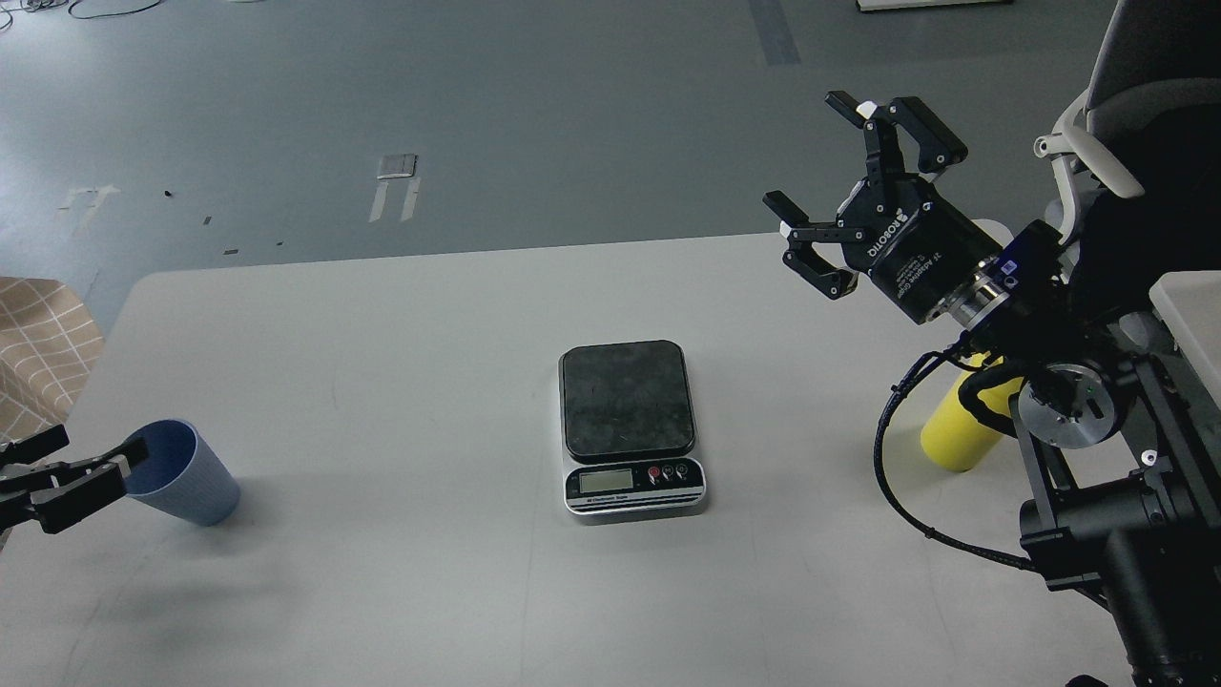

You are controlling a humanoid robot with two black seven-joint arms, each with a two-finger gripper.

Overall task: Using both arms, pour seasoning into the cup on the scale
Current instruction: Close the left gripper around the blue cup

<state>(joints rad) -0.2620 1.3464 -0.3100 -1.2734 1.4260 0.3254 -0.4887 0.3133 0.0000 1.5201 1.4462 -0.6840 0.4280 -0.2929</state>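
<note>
Head view: left end effector (91, 468) straddles the cup (183, 472) rim, unclosed; right end effector (839, 191) gapes empty above the seasoning (959, 434).

Black jointed arms, silver discs, white-lettered right end effector (839, 196), looping cable.

Bare table (382, 382) around scale (627, 399)

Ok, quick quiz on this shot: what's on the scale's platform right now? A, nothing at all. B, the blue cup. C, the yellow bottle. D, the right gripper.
A: the dark platform of the scale is bare, the cup stands far off at the table's left edge by the left gripper, and the yellow bottle stands to the right, behind the right arm.
</note>
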